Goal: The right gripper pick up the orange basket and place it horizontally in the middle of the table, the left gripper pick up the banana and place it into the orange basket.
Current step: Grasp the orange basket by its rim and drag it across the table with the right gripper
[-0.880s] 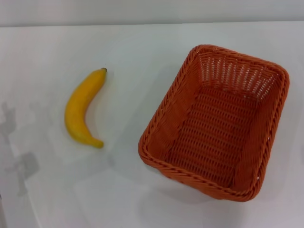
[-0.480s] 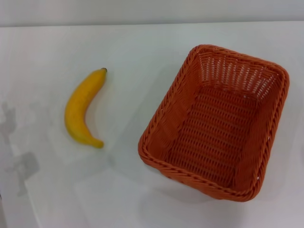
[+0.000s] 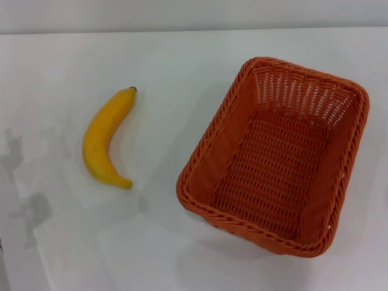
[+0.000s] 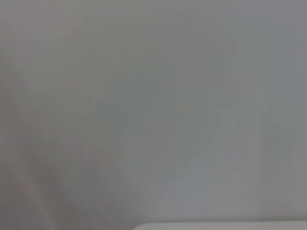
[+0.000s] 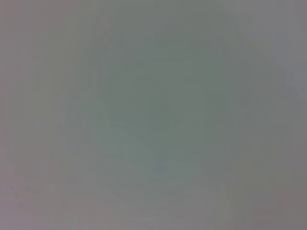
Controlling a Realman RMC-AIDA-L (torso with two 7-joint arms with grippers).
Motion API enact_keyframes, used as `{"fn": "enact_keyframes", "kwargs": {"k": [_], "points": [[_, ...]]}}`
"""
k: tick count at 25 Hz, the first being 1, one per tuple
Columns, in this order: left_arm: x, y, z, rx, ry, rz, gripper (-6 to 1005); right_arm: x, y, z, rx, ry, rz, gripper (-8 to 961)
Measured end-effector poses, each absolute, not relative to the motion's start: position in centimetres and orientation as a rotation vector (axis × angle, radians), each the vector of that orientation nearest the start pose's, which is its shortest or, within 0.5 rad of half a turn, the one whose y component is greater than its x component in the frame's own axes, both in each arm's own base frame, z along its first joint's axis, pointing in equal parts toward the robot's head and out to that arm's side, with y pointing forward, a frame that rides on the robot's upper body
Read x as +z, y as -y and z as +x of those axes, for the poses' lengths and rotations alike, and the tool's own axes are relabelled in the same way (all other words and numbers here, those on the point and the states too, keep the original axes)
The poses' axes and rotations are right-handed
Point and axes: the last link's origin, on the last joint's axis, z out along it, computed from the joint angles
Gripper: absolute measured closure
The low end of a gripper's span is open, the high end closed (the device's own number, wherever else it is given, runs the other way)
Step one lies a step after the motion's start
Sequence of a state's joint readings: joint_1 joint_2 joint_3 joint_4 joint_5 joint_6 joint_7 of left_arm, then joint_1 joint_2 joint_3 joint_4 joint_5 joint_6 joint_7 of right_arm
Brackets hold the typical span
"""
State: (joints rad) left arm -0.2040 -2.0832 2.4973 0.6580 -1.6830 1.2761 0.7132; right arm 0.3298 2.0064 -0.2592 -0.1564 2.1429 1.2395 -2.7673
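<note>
From the head camera I've got the orange basket (image 3: pixel 276 157) sitting on the right side of the table (image 3: pixel 182 54), long side angled away from me, open and with nothing in it. The banana (image 3: pixel 104 136) lies well apart on the left, stem tip pointing away. Neither gripper is in any view, so I can't tell how their fingers stand.

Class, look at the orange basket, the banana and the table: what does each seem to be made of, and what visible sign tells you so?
The orange basket looks like woven wicker or plastic rattan: open weave, braided rim, matte. The banana has smooth, evenly yellow skin with a dark stem tip; real or plastic cannot be told. The table seems a smooth white laminate, faintly glossy with soft reflections.
</note>
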Motion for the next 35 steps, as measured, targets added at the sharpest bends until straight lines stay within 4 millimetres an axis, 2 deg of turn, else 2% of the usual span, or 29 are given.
{"fn": "enact_keyframes", "kwargs": {"k": [5,9,13,16,17,18,22,24,26,31,35], "points": [[-1.4,-27.0,-34.2,-0.266,0.616,-1.125,113,10.5,-29.1,41.3,0.646,-0.576,-1.27,138],[-1.4,-27.1,-34.1,-0.268,0.614,-1.127,113,12.3,-29.9,40.7,0.771,-0.606,-1.259,138],[-1.5,-27.2,-34.0,-0.273,0.612,-1.129,113,14.5,-31.3,38.9,0.932,-0.621,-1.328,137],[-1.5,-27.2,-34.0,-0.273,0.611,-1.132,113,15.8,-32.6,37.1,1.043,-0.65,-1.431,137],[-1.5,-27.2,-33.9,-0.274,0.61,-1.134,113,15.8,-32.6,37.1,1.043,-0.65,-1.431,137],[-1.5,-27.3,-33.9,-0.275,0.61,-1.135,113,16.6,-33.4,35.9,1.095,-0.668,-1.513,137],[-1.6,-27.5,-33.8,-0.28,0.611,-1.143,113,17.6,-34.3,34.5,1.145,-0.711,-1.635,138],[-1.6,-27.6,-33.7,-0.282,0.61,-1.145,113,18.3,-35.3,32.1,1.167,-0.747,-1.843,138],[-1.7,-27.7,-33.6,-0.284,0.61,-1.147,113,18.5,-35.7,31.1,1.164,-0.759,-1.934,138],[-1.8,-28.1,-33.5,-0.287,0.61,-1.157,113,18.2,-36.3,28.6,1.114,-0.791,-2.168,138],[-1.7,-28.3,-33.5,-0.285,0.601,-1.162,113,17.0,-37.0,26.5,0.993,-0.833,-2.378,137]]}}
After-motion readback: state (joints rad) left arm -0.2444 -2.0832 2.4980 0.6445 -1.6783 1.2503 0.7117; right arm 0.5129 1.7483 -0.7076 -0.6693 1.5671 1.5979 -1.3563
